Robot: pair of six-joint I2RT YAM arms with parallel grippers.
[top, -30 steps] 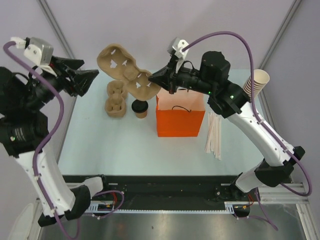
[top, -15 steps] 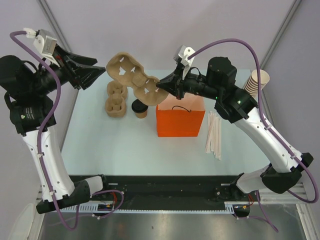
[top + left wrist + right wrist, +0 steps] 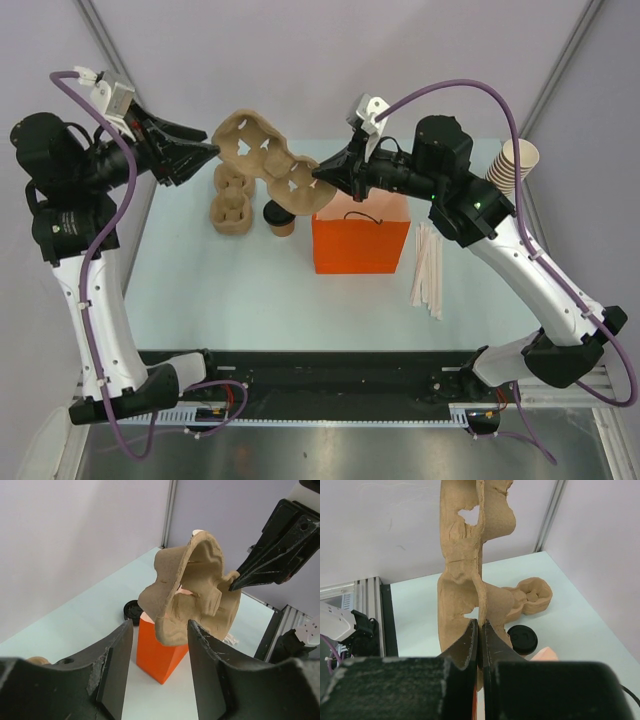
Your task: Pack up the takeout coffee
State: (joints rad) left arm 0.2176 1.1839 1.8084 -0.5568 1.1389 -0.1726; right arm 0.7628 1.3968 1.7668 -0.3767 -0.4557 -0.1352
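From above, the small black-lidded brown paper cup [image 3: 281, 217] stands on the table [image 3: 230, 290] at the orange paper bag's [image 3: 361, 248] nine o'clock, while the right fingers [image 3: 322, 172] hold a moulded brown pulp carrier [image 3: 262, 158] aloft. The left wrist view shows the left fingers [image 3: 117, 660] half spread astride its free end, gripping nothing, probably to steady it. In the right wrist view, the fingers are shut on its thin rim.

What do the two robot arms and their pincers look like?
The left arm and right arm have white shells, black joints and a looping purple cable each. The left pincer and right pincer are black, with two wedge-shaped fingers tapering to points.
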